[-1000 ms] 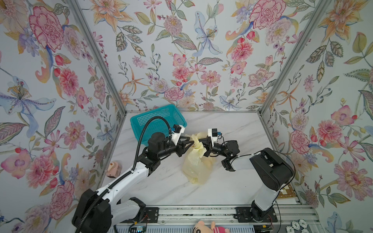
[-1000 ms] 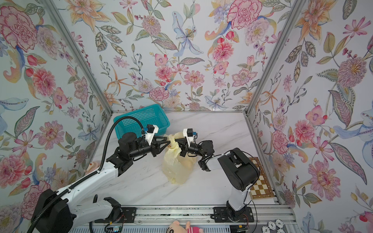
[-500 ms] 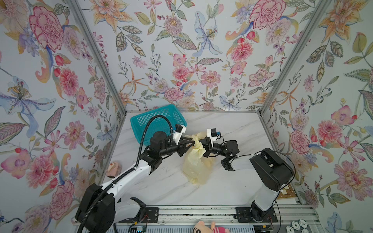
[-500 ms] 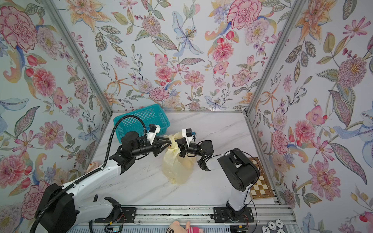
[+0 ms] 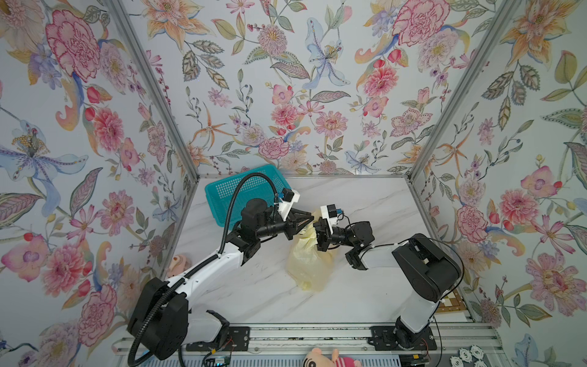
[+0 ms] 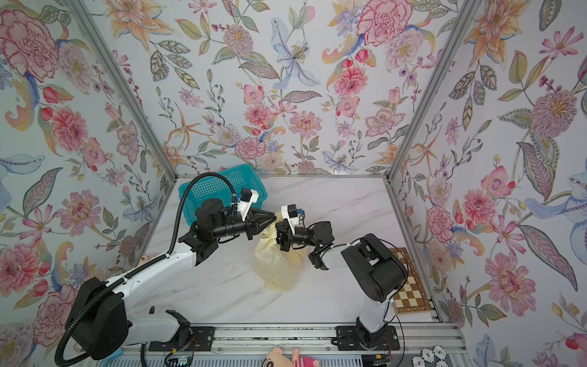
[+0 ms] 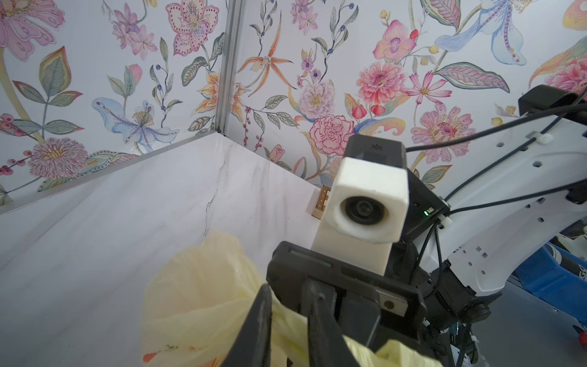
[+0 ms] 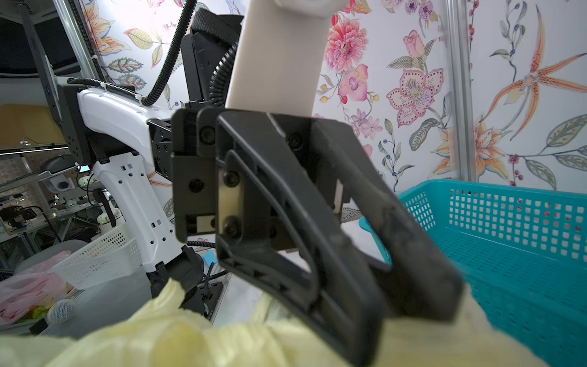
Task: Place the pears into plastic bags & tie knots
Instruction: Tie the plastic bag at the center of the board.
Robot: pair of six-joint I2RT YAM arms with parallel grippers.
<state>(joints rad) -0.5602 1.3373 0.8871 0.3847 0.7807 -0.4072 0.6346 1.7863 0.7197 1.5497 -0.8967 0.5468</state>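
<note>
The pale-yellow plastic bag (image 5: 309, 267) lies bulging in the middle of the marble table, in both top views. The pears are hidden inside it; only rounded beige bulges (image 6: 293, 259) show through. My left gripper (image 5: 310, 219) and right gripper (image 5: 317, 234) meet nose to nose over the bag's bunched top. In the left wrist view my left gripper (image 7: 287, 292) has closed narrowly on a yellow handle strip (image 7: 286, 321), which runs on under the right gripper's body. In the right wrist view bunched yellow plastic (image 8: 190, 343) covers the right jaws. I cannot tell whether a knot is formed.
A teal mesh basket (image 5: 222, 193) stands at the back left, just behind the left arm. A pinkish toy (image 5: 181, 262) lies at the table's left edge. A chessboard (image 6: 409, 286) lies on the table's front right corner and a stuffed doll (image 5: 324, 360) sits by the front rail.
The left gripper has moved a little toward the right gripper and its fingers have narrowed onto the handle strip. The right gripper has shifted and turned a little, and the bag's body has stayed roughly in place.
</note>
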